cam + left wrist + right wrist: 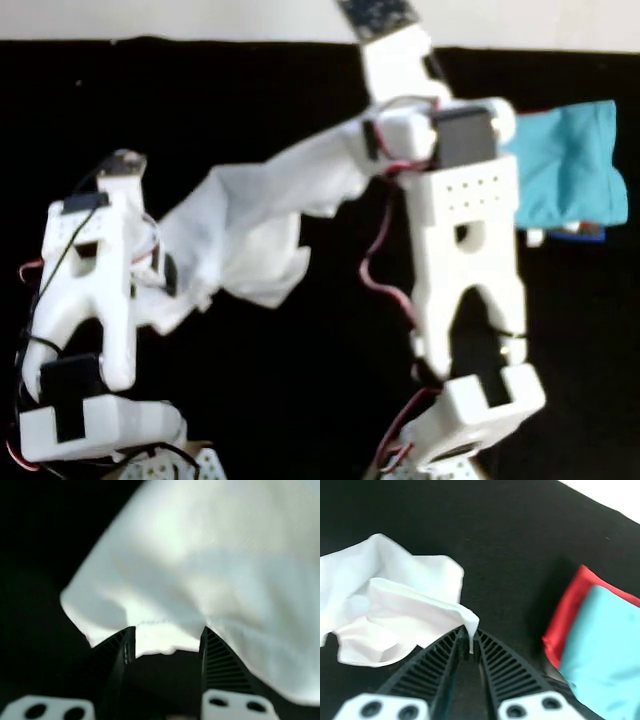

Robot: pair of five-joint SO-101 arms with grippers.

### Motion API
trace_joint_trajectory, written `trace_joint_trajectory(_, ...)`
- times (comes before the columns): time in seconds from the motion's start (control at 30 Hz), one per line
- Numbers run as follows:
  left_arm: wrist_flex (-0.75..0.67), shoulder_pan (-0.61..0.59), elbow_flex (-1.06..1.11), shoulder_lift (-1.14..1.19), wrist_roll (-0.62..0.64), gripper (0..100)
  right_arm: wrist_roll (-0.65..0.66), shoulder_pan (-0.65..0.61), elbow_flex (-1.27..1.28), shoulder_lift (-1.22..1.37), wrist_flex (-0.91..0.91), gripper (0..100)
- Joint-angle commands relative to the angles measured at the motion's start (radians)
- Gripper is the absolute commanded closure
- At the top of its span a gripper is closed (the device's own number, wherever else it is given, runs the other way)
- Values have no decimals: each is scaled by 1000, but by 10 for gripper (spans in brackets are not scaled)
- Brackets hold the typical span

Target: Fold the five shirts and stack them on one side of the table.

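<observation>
Across mid-frame the white shirt hangs stretched over the worktop — right hand pinched tight on a corner, left hand spread, cloth at its tips. Best laid down taut and level — no slack.

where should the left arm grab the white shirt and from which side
Probably the free edge of the white shirt lying just ahead of the left gripper, jaws open. Come straight on at it: the edge is thin and loose, and the right gripper pinches another corner, so the cloth spans between the two.
</observation>
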Motion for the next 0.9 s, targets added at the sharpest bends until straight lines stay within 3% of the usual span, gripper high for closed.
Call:
trace_joint_trajectory(0.0,-135,-51,-28,56,-8,790,11,84,-2,-101,-7,993)
trace_joint_trajectory(0.13,-181,-105,-182,272,38,790,12,128,5,-174,-8,993)
trace_joint_trajectory(0.2,-130,-139,-302,384,77,791,14,147,7,-194,-8,993)
trace_joint_trajectory(0.4,213,-209,-742,552,138,792,14,206,7,-199,-15,993)
trace_joint_trajectory(0.57,483,-199,-977,568,133,793,14,206,8,-200,-1,993)
trace_joint_trajectory(0.73,672,-139,-1116,564,137,793,14,205,12,-197,-1,993)
trace_joint_trajectory(0.87,674,-97,-1029,464,138,793,14,205,64,-199,-2,993)
